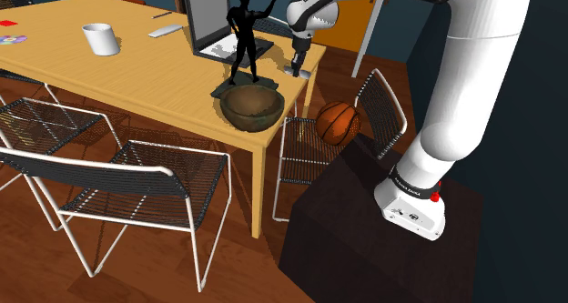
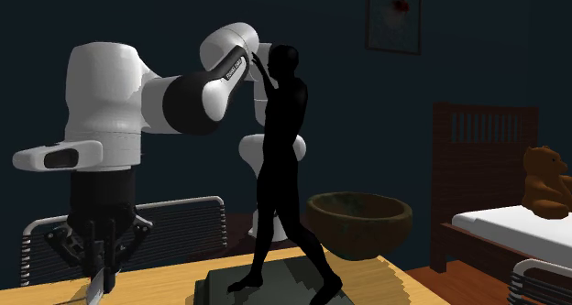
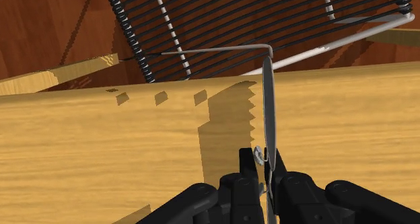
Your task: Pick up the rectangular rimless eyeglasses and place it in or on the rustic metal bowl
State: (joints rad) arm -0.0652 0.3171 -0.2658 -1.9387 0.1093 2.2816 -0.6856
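My black gripper (image 1: 300, 69) hangs low over the wooden table (image 1: 136, 74), near its edge on the stand's side. It is shut on the rimless eyeglasses (image 3: 268, 108); the fingers (image 3: 250, 169) clasp a clear lens edge-on, and a thin metal temple runs off sideways. In the second exterior view the gripper (image 2: 99, 274) holds the glasses (image 2: 95, 290) just above the tabletop. The dark, rough metal bowl (image 1: 252, 106) stands at the table corner, toward the shoulder view's lower left of the gripper. The bowl (image 2: 359, 223) is empty.
A black human figurine (image 1: 244, 37) on a dark base stands between gripper and bowl. An open laptop (image 1: 214, 24) is behind it and a white mug (image 1: 100, 39) farther along the table. Wire chairs (image 1: 136, 178) surround the table; one holds a basketball (image 1: 338, 122).
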